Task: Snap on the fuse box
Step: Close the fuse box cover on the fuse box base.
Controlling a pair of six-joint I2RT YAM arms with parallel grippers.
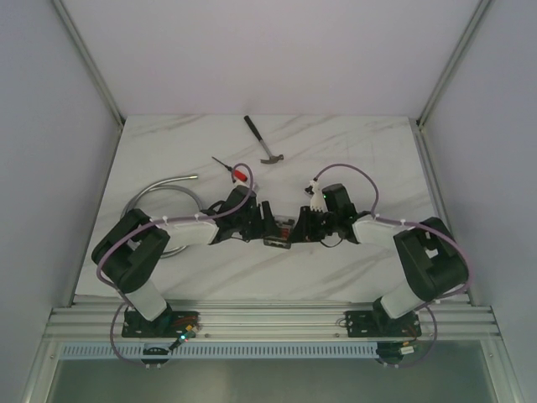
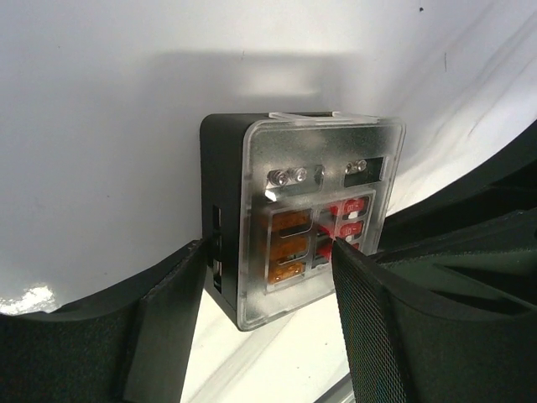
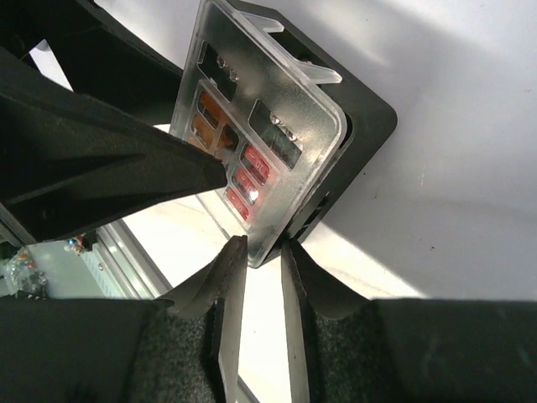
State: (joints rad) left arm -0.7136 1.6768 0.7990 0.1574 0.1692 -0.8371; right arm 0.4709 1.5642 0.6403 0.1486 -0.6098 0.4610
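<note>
The fuse box point(image 1: 281, 233), a black base under a clear cover point(image 2: 312, 189) with red and orange fuses showing through, is held off the table between both arms at mid-table. My left gripper point(image 2: 270, 252) is shut on it, one finger on the black side and the other across the cover face. My right gripper point(image 3: 262, 245) is shut on the box's lower corner point(image 3: 267, 231), pinching cover and base together. The left arm's dark finger point(image 3: 109, 168) crosses the cover in the right wrist view. The cover's tab point(image 3: 319, 74) stands out at the top edge.
A hammer point(image 1: 264, 141) lies at the back of the marble table. A red-handled screwdriver point(image 1: 236, 173) lies just behind the left arm. A bent metal hose point(image 1: 168, 186) curves at the left. White walls close in the sides and back.
</note>
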